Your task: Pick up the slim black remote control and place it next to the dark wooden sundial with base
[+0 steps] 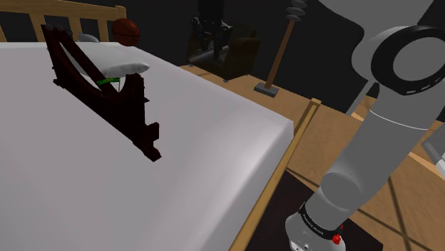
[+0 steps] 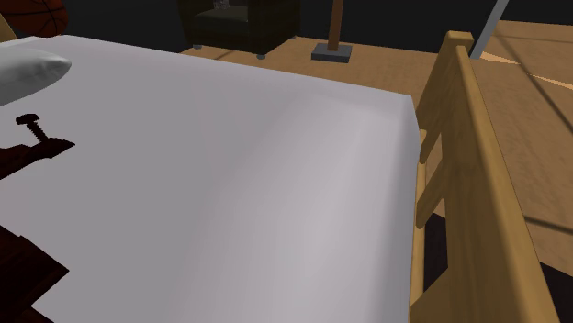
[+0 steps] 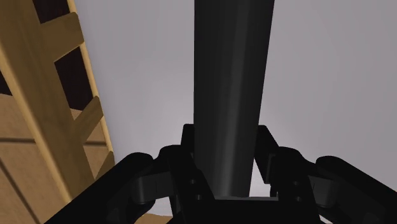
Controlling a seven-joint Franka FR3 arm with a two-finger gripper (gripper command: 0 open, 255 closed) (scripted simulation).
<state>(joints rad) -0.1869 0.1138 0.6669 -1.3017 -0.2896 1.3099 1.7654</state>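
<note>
Gripper (image 3: 226, 139): clamped on the remote (image 3: 232, 76), one black finger (image 3: 188, 149) pressed to each long side of it.

Remote: slim, dark, flat-faced. One end sits down in the gripper between the fingers, and the long axis runs straight out from the hand, so it points away from the gripper, out over the bed (image 3: 331, 83). It looks to run roughly alongside the bed's wooden rail (image 3: 38, 95) rather than across it. Can't tell if the far end touches the bed surface.

Relative to the bed:
- The plain grey-white top lies under and around the remote.
- The rail with its slats is off to one side of the gripper, apart from the remote, with wood floor past it.
- The sundial (image 1: 107, 96), a dark wooden triangular frame on a base, stands on the bed top toward the headboard end in the shoulder view. It has a small green mark on it.
- The pillow (image 1: 118, 68) is just behind the sundial, and a basketball (image 1: 126, 31) is at the headboard.
- The arm (image 1: 378, 142) rises from the stand beside the bed's edge.
- A dark armchair (image 1: 228, 50) and a post on a grey foot (image 1: 274, 64) stand on the floor past the bed.

In the second exterior view the sundial's dark edge (image 2: 28, 151) shows at the left and the rail (image 2: 468, 138) at the right.
</note>
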